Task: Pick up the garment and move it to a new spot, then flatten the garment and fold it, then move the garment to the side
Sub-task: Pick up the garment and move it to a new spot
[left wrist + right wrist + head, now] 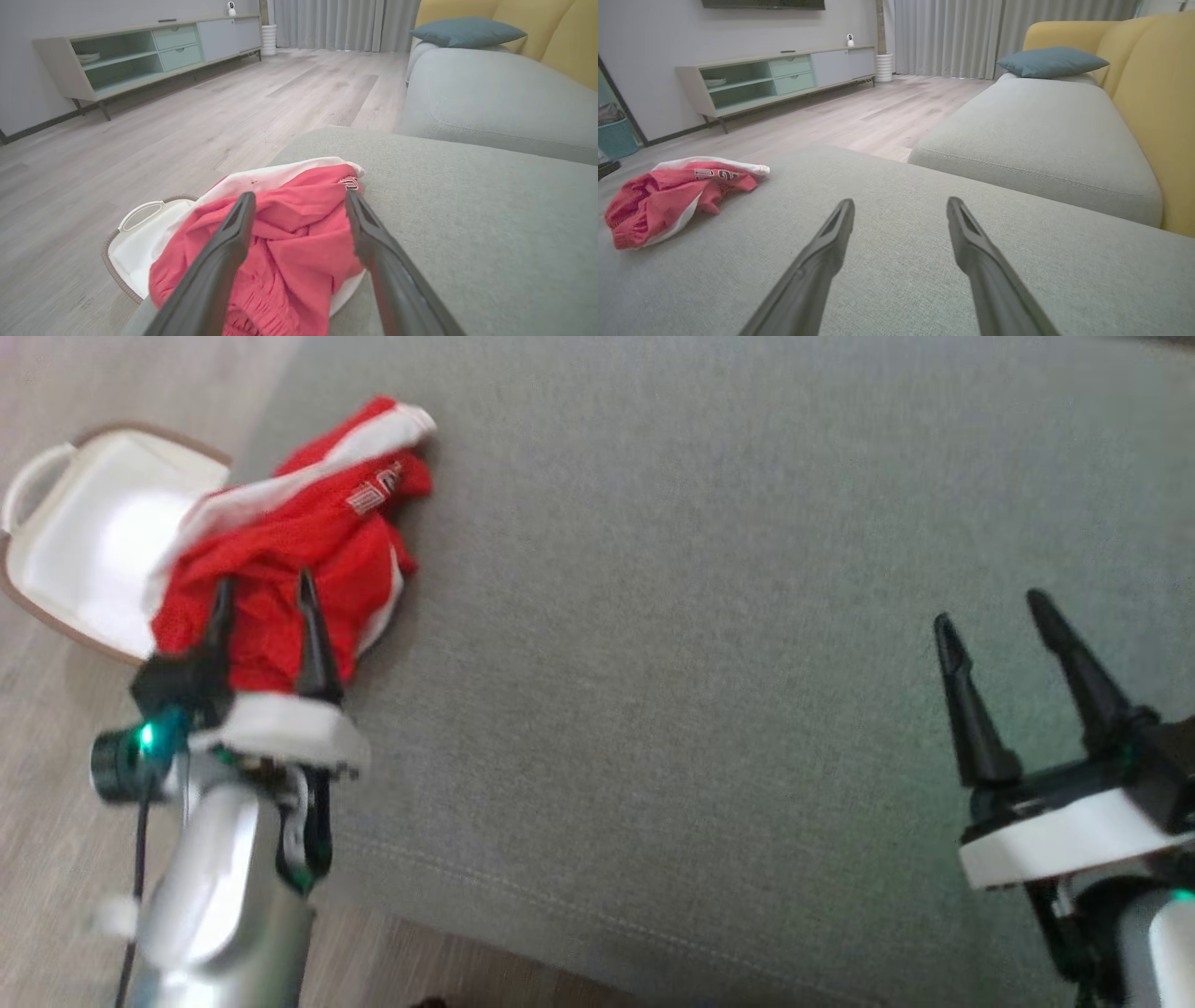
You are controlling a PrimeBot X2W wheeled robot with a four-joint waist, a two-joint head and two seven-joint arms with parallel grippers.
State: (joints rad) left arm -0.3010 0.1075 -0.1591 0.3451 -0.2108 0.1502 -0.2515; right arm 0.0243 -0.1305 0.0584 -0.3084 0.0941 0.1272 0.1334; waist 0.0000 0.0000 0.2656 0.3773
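Left gripper point(263, 579) point(300, 196): jaws spread wide, nothing between them; tips over the near edge of the garment point(280, 532), contact cannot be told.
Left fingers point(313, 644): long, dark, roughly parallel, pointing toward the garment.
Left wrist point(280, 728): white plate just short of the garment, green light lit at its side.
Left forearm point(215, 887): silver, reaching up toward the garment.
Right gripper point(991, 607) point(901, 201): jaws spread, empty, well apart from the garment, to its right.
Right fingers point(971, 709): dark, leaning slightly toward the garment's side.
Right wrist point(1055, 845): white plate, tilted.
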